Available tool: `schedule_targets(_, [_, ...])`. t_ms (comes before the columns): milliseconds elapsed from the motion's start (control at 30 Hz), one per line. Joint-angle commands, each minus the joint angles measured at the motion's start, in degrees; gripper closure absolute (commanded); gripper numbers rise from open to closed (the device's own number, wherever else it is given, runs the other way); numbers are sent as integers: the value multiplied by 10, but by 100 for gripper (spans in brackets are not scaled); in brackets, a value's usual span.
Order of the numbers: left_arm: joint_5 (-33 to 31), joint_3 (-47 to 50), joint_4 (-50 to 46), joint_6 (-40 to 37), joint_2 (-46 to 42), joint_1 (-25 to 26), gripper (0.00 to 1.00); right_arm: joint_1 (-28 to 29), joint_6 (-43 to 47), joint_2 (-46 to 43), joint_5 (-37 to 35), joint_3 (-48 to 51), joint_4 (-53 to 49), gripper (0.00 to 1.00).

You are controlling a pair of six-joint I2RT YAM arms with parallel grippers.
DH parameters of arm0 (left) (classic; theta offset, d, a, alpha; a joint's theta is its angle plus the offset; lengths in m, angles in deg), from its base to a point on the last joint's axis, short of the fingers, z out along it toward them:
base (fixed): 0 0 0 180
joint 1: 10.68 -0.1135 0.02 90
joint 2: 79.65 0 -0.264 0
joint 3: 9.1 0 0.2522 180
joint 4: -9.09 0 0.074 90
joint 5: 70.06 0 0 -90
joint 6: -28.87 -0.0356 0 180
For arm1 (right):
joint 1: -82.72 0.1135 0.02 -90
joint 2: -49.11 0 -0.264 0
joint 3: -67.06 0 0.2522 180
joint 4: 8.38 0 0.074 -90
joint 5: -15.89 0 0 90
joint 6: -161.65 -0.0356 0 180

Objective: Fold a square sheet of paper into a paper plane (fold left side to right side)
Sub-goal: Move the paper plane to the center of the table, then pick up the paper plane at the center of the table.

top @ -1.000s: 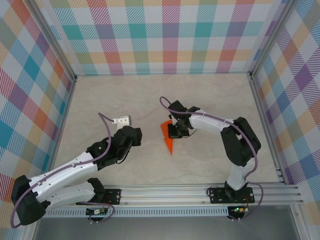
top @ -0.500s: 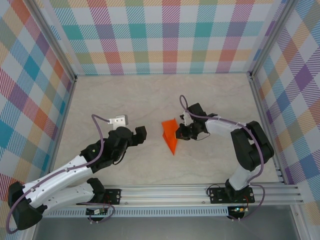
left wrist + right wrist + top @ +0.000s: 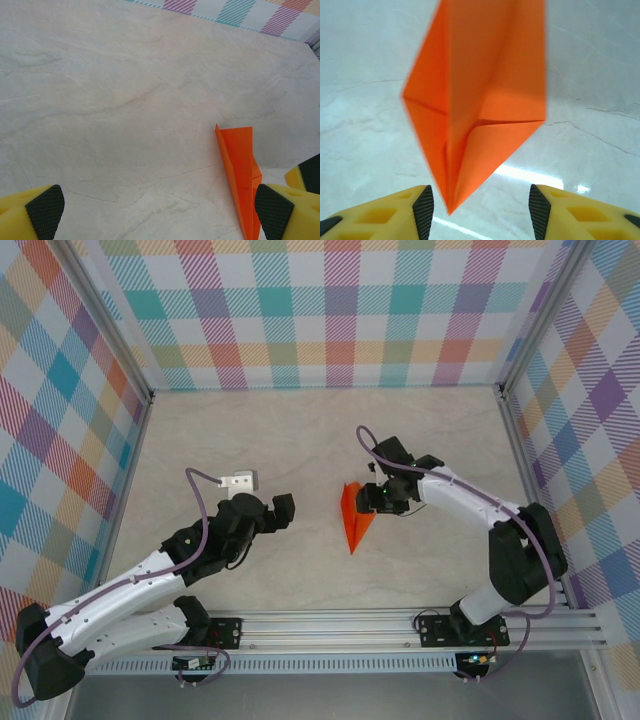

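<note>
The orange sheet of paper [image 3: 354,517] lies mid-table, folded into a narrow pointed shape with its tip toward the near edge. My right gripper [image 3: 369,501] is just right of it. In the right wrist view the jaws [image 3: 481,210] stand open; the paper [image 3: 480,100] has raised creased flaps, and its point reaches down between the fingers, close to the left pad [image 3: 423,209], ungripped. My left gripper [image 3: 268,504] hovers to the paper's left, open. In the left wrist view [image 3: 160,212] the paper [image 3: 239,160] lies beside the right finger [image 3: 274,210].
The pale marble-patterned tabletop [image 3: 250,430] is walled by plaid panels at the back [image 3: 330,310] and both sides. A metal rail [image 3: 340,625] carrying the arm bases runs along the near edge. A white connector block [image 3: 240,480] sits on the left arm's cable.
The right gripper has drawn back to the right and the paper has shifted right with it, now looking narrower. The left gripper opened wide and rose slightly early on, then stayed.
</note>
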Motion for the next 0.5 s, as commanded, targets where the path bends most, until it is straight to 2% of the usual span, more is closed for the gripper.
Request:
schedule_targets(0, [-9,3,12,-14,-7,-3,0,43,-32,-2,-39,-1,-56,40])
schedule_targets(233, [1,6,5,-14,-12,-3,0,56,-63,57,-10,11,4,37])
schedule_targets(467, [1,11,5,-10,-16,-4,0,62,-68,105,21,-3,36,47])
